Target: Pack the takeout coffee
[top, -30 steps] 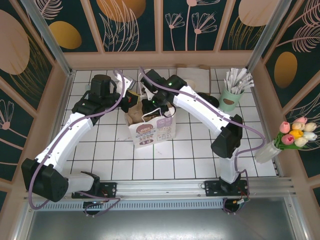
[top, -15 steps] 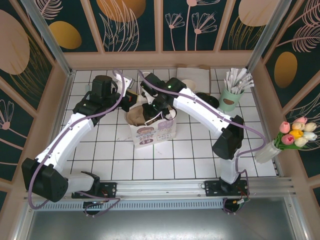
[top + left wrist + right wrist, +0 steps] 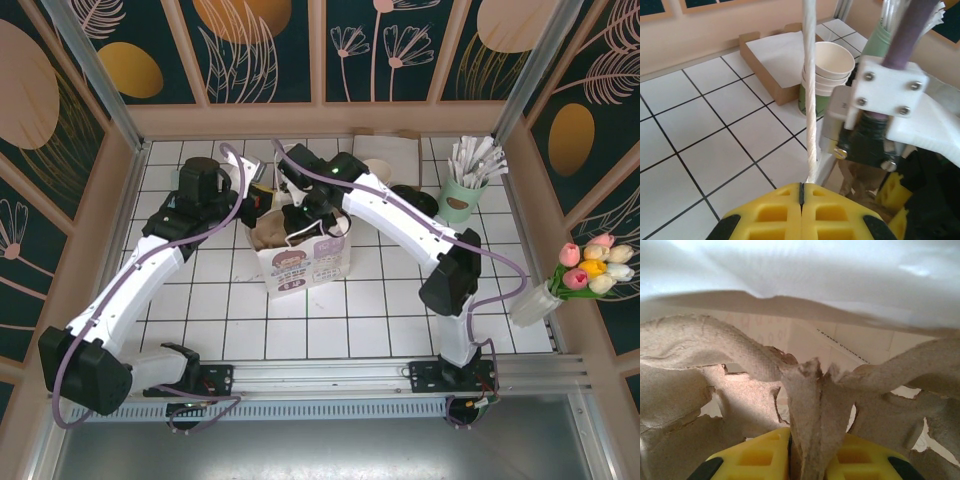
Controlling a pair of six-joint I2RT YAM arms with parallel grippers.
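Now my right gripper (image 3: 807,450) sits in the same spot in the mouth of the white paper bag (image 3: 305,262) as a second ago, its fingers pinched nearly closed on the pulp carrier (image 3: 810,400). My left gripper (image 3: 801,187) is clamped tight on the bag's string handle (image 3: 810,100); where the takeout coffee sits I cannot tell

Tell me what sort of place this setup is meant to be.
Probably a mock café counter: a stack of paper cups, a green pot of wrapped straws, and a printed white paper bag on a tiled table.
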